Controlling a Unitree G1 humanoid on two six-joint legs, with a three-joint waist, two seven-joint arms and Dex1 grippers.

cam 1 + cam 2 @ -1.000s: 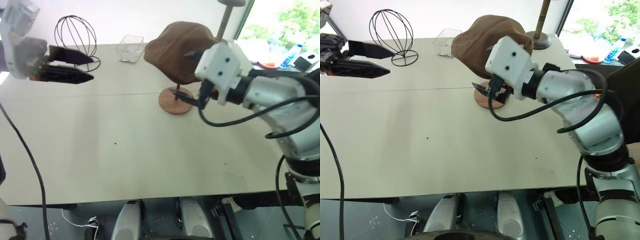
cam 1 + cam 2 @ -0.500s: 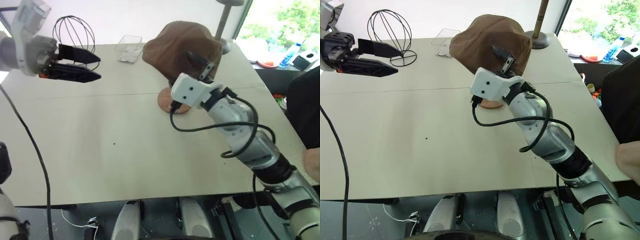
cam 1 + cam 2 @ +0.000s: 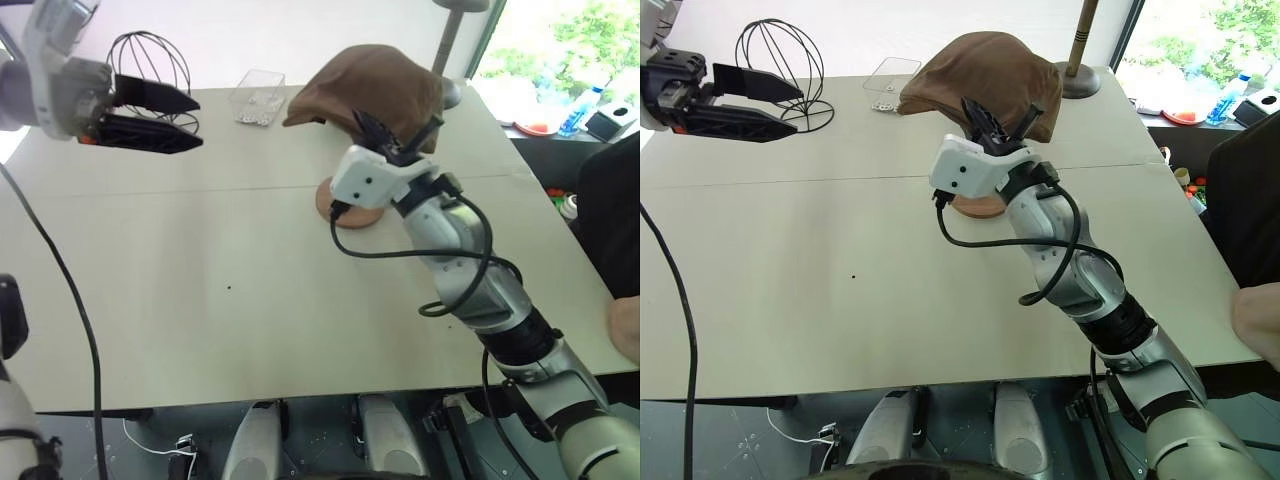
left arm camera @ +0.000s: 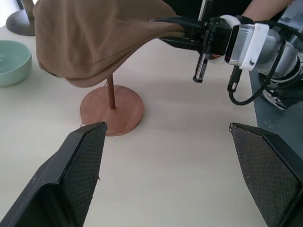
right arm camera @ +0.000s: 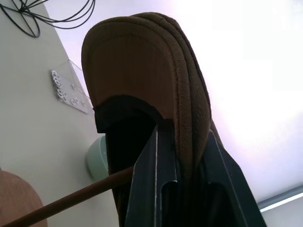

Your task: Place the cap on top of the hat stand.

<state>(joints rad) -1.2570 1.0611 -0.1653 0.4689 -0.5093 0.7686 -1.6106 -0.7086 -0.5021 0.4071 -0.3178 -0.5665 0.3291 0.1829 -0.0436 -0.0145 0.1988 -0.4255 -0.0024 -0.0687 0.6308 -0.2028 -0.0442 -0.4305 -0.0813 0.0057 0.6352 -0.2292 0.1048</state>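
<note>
Your cap [image 3: 980, 70] already drapes over the hat stand [image 4: 111, 109] near the table's [image 3: 200, 300] far edge, but your right gripper [image 3: 1002, 122] is clamped on its brim, so letting go remains, while your left gripper [image 3: 150, 118] hangs wide open, empty.

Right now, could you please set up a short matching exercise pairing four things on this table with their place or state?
Things:
1. reddish-brown suede cap
2. left gripper
3. black wire head-shaped form
4. clear plastic tray

Places or states:
A. flat on the table, between the wire form and the cap
B. open, holding nothing
C. draped over the brown wooden hat stand, rim pinched by the right gripper
D. at the table's far left corner

Pairs: 1-C, 2-B, 3-D, 4-A
</note>
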